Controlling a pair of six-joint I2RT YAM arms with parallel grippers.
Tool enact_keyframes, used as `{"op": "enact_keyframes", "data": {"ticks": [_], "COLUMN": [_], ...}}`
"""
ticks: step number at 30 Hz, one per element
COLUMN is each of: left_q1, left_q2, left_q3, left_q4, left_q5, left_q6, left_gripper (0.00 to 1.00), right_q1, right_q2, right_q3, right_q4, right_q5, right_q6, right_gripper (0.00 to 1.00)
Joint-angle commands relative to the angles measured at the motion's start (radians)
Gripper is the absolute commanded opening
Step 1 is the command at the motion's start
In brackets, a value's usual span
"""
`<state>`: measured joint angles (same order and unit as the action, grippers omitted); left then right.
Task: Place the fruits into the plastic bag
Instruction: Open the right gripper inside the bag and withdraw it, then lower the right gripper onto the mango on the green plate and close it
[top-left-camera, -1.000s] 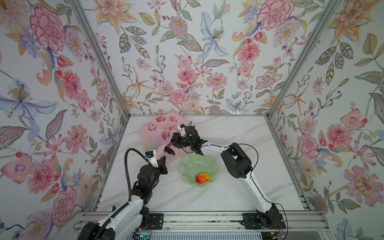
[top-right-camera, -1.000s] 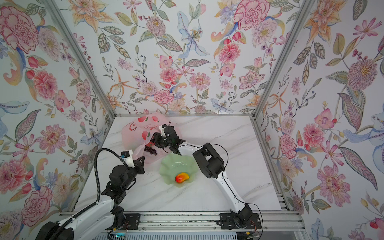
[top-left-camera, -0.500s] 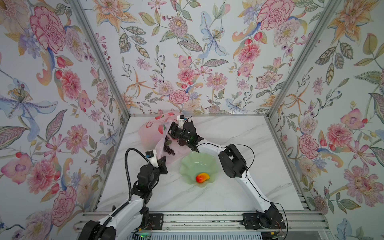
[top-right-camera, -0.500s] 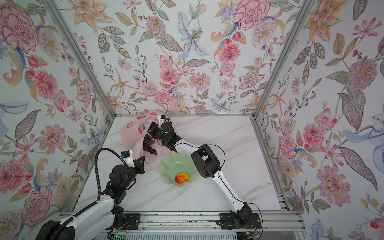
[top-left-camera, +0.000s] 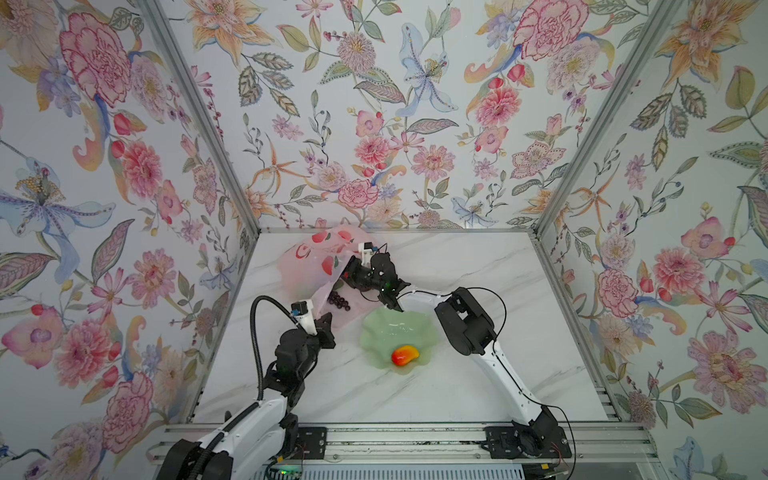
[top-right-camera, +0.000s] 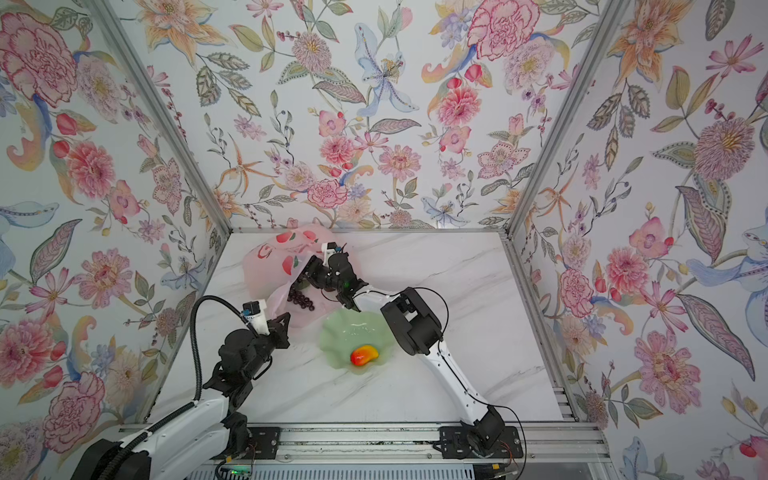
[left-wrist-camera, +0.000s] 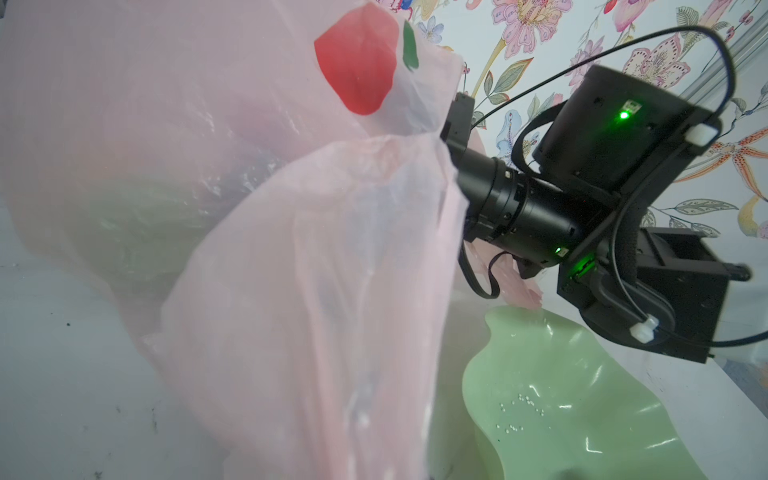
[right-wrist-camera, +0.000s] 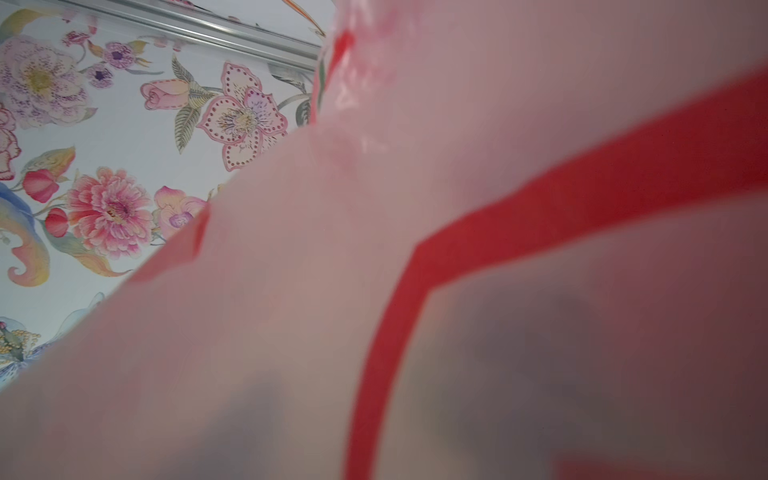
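Left fingers (top-left-camera: 325, 323): clamped on plastic bag (top-left-camera: 305, 266), 6 o'clock rim. Right fingers (top-left-camera: 350, 272): film-veiled in the mouth, state untellable. Withdrawal should be slow, clear of film.

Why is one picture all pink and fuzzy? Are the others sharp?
Right wrist view: the plastic bag is too close to the lens, so it blurs pink; left wrist view: the near bag is soft, the green plate shows white glare; both top views: evenly lit, sharp, the mango crisp.
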<state>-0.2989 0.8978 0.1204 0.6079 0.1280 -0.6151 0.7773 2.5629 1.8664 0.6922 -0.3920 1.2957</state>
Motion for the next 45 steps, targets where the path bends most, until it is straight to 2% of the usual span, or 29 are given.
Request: {"op": "enact_keyframes", "data": {"ticks": [1, 10, 13, 18, 23, 28, 32, 37, 45], "left_q1": [0.011, 0.011, 0.012, 0.013, 0.013, 0.011, 0.012, 0.012, 0.012], "left_q2": [-0.008, -0.024, -0.034, -0.061, -0.099, -0.087, -0.068, -0.075, -0.083], "left_q3": [-0.007, -0.013, -0.017, -0.027, -0.038, -0.033, -0.025, -0.028, -0.032], "left_q4": [0.021, 0.015, 0.012, -0.005, -0.019, -0.020, -0.022, -0.026, -0.028], "left_q5": [0.010, 0.001, -0.004, -0.020, -0.031, -0.032, -0.029, -0.034, -0.039], "left_q6": [-0.009, -0.012, -0.015, -0.025, -0.028, -0.026, -0.026, -0.029, -0.032], "left_gripper": [0.00, 0.00, 0.00, 0.00, 0.00, 0.00, 0.00, 0.00, 0.00], "right_q1": [-0.006, 0.013, 0.032, 0.066, 0.101, 0.105, 0.100, 0.093, 0.085], "right_q2": [-0.120, -0.335, -0.420, -0.567, -0.718, -0.864, -0.915, -0.914, -0.837], "right_q3": [-0.072, -0.329, -0.404, -0.487, -0.530, -0.588, -0.608, -0.613, -0.601], "right_q4": [0.029, -0.052, -0.163, -0.479, -0.851, -1.058, -1.216, -1.347, -1.385], "right_q5": [-0.064, -0.221, -0.261, -0.263, -0.151, 0.002, 0.135, 0.275, 0.309], "right_q6": [-0.016, -0.146, -0.251, -0.515, -0.821, -0.992, -1.114, -1.210, -1.274], "right_gripper": [0.75, 0.74, 0.74, 0.75, 0.76, 0.77, 0.78, 0.79, 0.80]}}
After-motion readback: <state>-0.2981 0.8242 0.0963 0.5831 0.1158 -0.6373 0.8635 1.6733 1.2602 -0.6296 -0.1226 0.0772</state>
